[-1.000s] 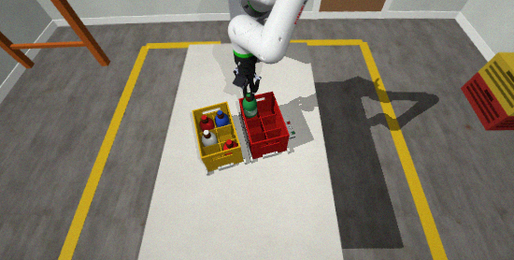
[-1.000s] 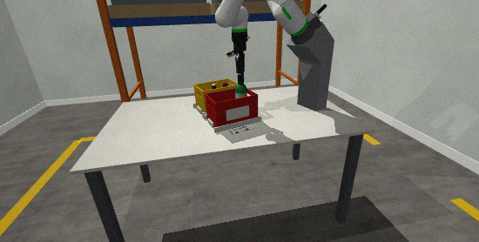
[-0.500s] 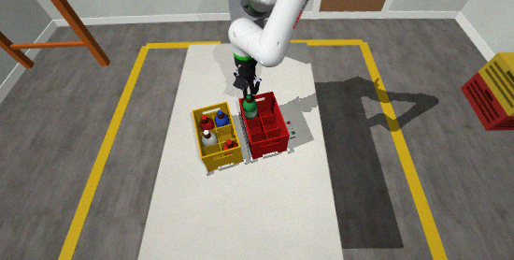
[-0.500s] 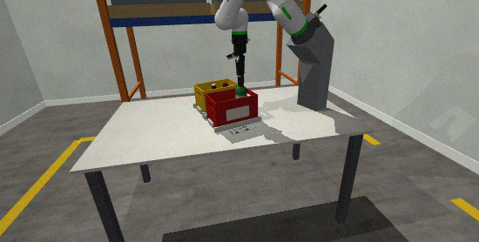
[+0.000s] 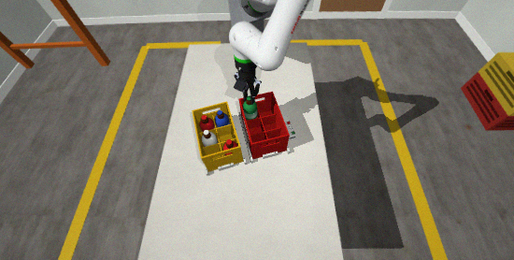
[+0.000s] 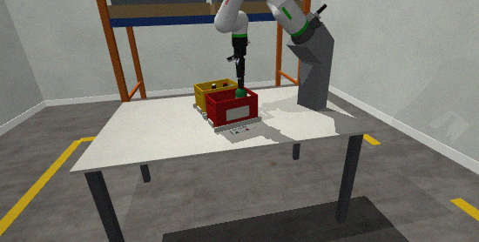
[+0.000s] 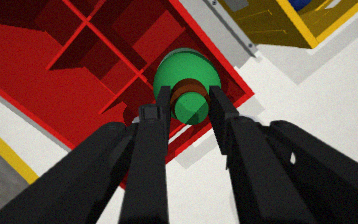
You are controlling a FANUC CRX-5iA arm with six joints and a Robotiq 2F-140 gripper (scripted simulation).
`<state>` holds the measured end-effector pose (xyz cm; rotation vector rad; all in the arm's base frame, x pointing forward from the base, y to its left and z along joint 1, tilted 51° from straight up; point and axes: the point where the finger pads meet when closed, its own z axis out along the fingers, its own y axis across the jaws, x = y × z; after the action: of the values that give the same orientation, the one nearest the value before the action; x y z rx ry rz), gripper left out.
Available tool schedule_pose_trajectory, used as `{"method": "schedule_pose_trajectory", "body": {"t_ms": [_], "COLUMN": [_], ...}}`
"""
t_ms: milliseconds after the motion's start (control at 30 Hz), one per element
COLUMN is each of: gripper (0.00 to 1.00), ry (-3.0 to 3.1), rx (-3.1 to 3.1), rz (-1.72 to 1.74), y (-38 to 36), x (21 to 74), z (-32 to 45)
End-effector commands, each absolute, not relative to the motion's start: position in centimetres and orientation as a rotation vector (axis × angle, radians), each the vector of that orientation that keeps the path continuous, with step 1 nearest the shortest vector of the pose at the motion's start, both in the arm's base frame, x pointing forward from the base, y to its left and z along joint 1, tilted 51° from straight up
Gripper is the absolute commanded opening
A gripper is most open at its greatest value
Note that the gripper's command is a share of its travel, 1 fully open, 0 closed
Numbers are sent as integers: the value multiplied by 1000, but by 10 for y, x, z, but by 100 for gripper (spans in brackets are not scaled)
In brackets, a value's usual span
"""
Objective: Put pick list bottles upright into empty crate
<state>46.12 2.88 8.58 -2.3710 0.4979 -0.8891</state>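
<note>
Your gripper (image 7: 189, 107) is clamped on the neck of the green-capped bottle (image 7: 187, 75), just right of centre in the wrist view. The bottle hangs upright in a corner cell of the red crate (image 5: 276, 129); the yellow crate (image 5: 198, 131) sits just beside it.

The gripper (image 7: 189, 102) is clamping the neck of the green bottle (image 5: 249, 108), which is sitting in the red crate's (image 5: 278, 137) compartment nearest the arm-side edge of the bench (image 5: 243, 213) — the dividers and the crate wall are hemming it in. The remaining red compartments are lying open from above. Just beside, the yellow crate (image 5: 208, 160) is blocking sideways passage, its standing bottles crowding four cells — two are staying free.
</note>
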Motion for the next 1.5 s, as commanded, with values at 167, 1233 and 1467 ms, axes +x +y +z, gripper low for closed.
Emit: {"method": "schedule_pose_trajectory", "body": {"t_ms": [167,1233,1467], "gripper": [10,10,10], "ry": [498,498,498], "rx": [-2371,-2371,-2371], "rz": [-891,-891,-891], "y": [31,40,41], "x": [466,483,485], "z": [82,67,64]}}
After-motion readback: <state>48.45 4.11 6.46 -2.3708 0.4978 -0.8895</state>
